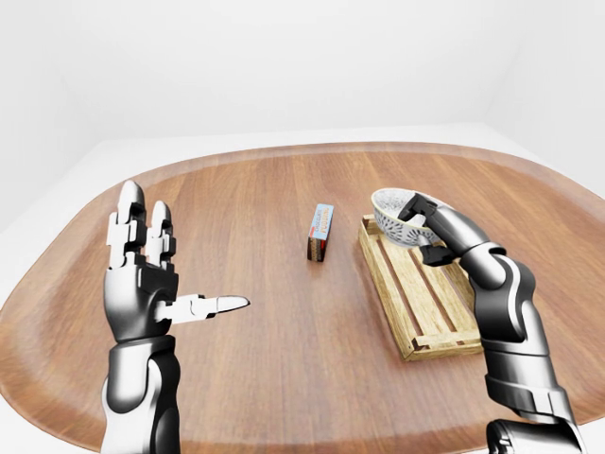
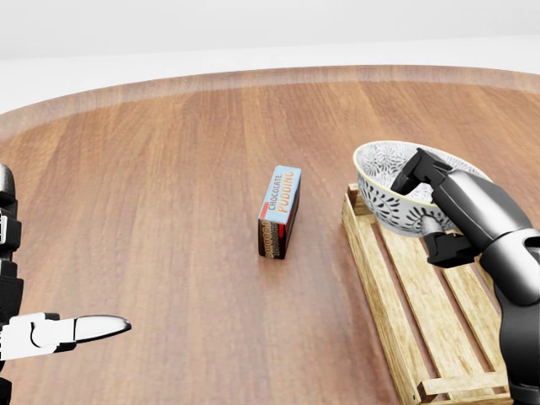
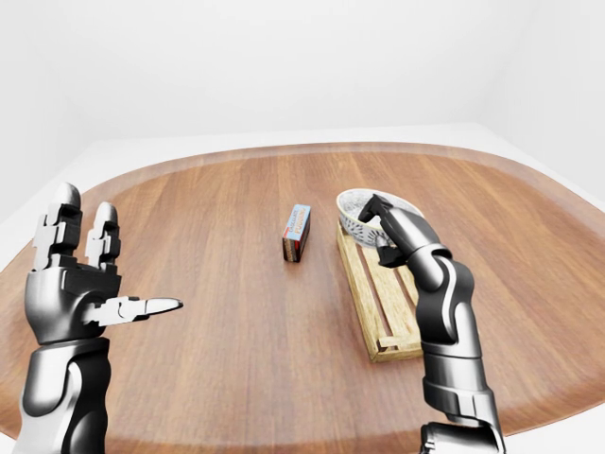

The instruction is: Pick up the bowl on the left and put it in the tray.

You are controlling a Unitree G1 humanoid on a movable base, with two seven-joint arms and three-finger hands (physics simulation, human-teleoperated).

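White patterned ceramic bowl (image 2: 384,192) pinched at rim by metallic right hand (image 2: 462,213), over slatted wooden tray's (image 2: 377,268) upper end, centre-right. Left hand (image 1: 140,284) open, empty.

A bare simulated test room is shown: a large rounded brown wooden table (image 1: 284,369) is set on a plain white floor (image 1: 52,203), enclosed by flat, evenly lit white walls (image 1: 284,57).
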